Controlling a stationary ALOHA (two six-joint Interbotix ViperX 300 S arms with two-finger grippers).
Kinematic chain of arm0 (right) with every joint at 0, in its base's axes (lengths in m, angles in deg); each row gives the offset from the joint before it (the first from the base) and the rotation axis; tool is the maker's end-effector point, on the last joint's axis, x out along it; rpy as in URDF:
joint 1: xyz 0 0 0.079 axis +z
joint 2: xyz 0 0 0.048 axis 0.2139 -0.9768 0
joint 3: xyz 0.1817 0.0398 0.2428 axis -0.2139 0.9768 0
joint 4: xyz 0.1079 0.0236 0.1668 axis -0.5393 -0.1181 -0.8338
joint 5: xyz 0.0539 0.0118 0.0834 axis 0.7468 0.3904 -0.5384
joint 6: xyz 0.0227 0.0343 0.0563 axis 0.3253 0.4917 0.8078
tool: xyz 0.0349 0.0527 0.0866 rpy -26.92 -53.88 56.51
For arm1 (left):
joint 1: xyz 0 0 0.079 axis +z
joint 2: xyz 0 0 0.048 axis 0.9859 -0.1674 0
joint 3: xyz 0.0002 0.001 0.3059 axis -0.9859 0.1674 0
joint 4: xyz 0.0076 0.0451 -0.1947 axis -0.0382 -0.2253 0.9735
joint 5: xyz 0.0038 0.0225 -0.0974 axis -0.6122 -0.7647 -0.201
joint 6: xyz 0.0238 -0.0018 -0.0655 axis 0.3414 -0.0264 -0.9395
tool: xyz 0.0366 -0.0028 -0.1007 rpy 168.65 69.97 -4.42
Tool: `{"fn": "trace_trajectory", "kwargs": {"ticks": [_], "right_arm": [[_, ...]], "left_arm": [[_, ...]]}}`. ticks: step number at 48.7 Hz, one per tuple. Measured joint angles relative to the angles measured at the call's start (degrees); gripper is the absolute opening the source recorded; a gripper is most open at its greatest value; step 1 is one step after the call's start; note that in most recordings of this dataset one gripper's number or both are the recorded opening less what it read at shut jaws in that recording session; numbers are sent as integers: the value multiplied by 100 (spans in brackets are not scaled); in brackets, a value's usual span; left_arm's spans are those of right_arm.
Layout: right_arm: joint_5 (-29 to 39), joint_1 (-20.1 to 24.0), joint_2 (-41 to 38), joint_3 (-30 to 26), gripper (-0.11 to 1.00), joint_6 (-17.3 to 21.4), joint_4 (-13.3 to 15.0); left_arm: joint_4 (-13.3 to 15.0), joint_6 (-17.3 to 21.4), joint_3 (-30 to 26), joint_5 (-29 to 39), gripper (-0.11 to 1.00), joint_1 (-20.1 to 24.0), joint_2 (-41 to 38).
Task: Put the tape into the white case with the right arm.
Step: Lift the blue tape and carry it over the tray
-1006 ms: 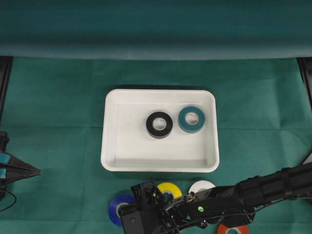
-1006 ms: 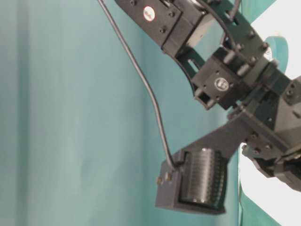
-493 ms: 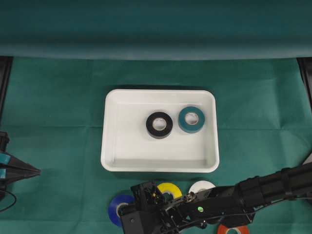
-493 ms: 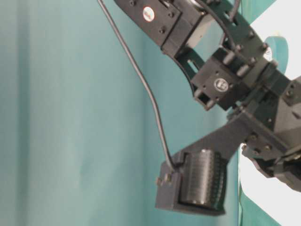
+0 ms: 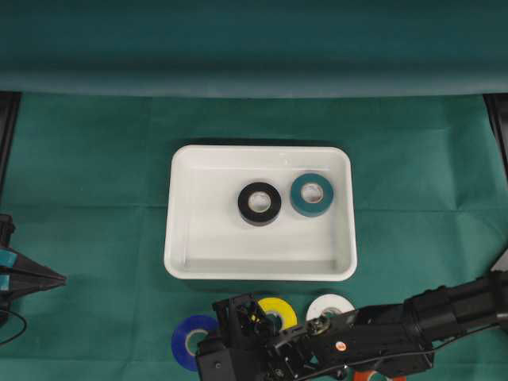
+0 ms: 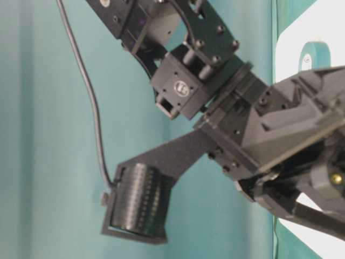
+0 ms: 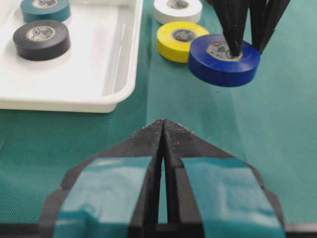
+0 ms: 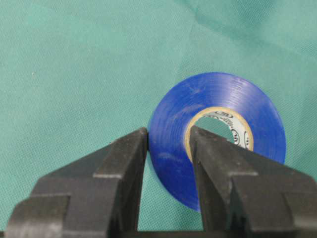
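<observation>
A blue tape roll [image 8: 218,89] is pinched through its wall by my right gripper [image 8: 168,134], one finger in the core and one outside. In the left wrist view the two long black fingers of the right gripper [image 7: 246,49] come down onto the blue tape [image 7: 223,67]. From overhead, the blue tape [image 5: 187,343] is near the table's front edge, in front of the white case [image 5: 168,238]. The roll is off the cloth. My left gripper [image 7: 162,122], with light-blue strips, is shut and empty at the far left, where the overhead view also shows the left gripper [image 5: 60,278].
Inside the case lie a black roll [image 5: 259,203] and a teal roll [image 5: 311,194]. A yellow roll [image 5: 277,309], a white roll [image 5: 332,303] and an orange roll [image 5: 373,375] lie on the green cloth in front of the case, partly under the right arm [image 5: 413,325].
The right arm's wrist has swung and shifted. The blue roll in its grip has moved slightly left. The left gripper has stayed still.
</observation>
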Motion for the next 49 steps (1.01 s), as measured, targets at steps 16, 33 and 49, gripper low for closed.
{"fn": "trace_trajectory", "kwargs": {"ticks": [16,33,49], "right_arm": [[88,-132,26,9,0,-53,26],[325,-861,281,0,0,-53,554],[193,-1767,290,9,0,-53,633]], "left_arm": [[0,0,-9,0,0,0,-9],[0,0,-9,0,0,0,0],[0,0,-9,0,0,0,0]]}}
